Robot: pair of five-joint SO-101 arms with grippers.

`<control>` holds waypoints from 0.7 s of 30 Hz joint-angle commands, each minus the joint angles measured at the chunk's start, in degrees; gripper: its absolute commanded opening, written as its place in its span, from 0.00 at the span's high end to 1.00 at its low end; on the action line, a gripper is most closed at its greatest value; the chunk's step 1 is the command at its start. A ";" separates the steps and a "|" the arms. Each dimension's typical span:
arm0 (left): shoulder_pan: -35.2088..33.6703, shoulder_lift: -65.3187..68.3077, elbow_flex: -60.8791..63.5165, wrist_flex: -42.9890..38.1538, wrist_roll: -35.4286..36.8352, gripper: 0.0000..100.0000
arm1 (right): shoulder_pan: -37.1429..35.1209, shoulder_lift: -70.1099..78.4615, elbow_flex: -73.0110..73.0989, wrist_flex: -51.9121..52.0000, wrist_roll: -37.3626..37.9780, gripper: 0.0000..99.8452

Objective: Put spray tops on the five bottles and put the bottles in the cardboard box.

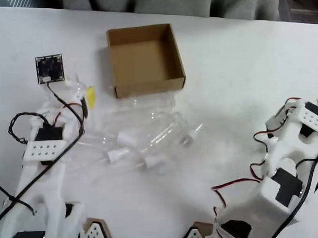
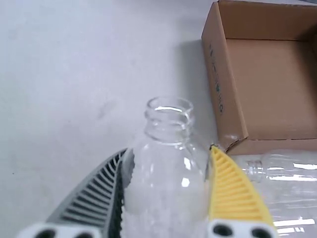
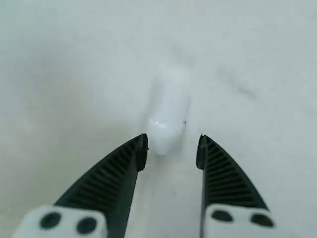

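Seen from above, the cardboard box [image 1: 145,58] sat open-topped toward the far edge of the worktop [image 1: 244,64], left of its middle, with its brown floor showing. Just on the near side of the box, around the worktop's middle, a heap of loose bottles [image 1: 153,129] lay on their sides. They were clear and hard to count, with white spray tops [image 1: 128,138] among them, and it could not be told whether any top was screwed on. The left arm stood toward the left edge, with a small black board [image 1: 49,68] on a cable lying beyond it. The left wrist view made plain what the overhead picture blurred. The left gripper [image 2: 170,151] was closed on a clear bottle [image 2: 168,124], with its grey and yellow fingers against opposite sides of the bottle's shoulder and the threaded neck open. It also showed the box's near corner close beside the held bottle, and one of the loose bottles lying near the box's near wall. The right arm sat folded by the near right corner in the high view. Its own wrist view showed the right gripper [image 3: 172,141] with its black fingers parted moderately over the white worktop. A small white piece [image 3: 168,116], too blurred to name surely, lay just ahead of the tips with its near end between them.
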 commanded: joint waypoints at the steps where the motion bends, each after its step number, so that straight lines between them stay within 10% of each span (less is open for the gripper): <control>1: -0.48 -2.59 -0.62 -0.79 -0.09 0.98 | -0.92 -0.13 -1.32 -1.80 -0.88 0.86; 21: -0.48 -2.59 -0.62 -0.79 -0.09 0.98 | -2.07 12.70 -9.76 -0.04 -0.79 0.86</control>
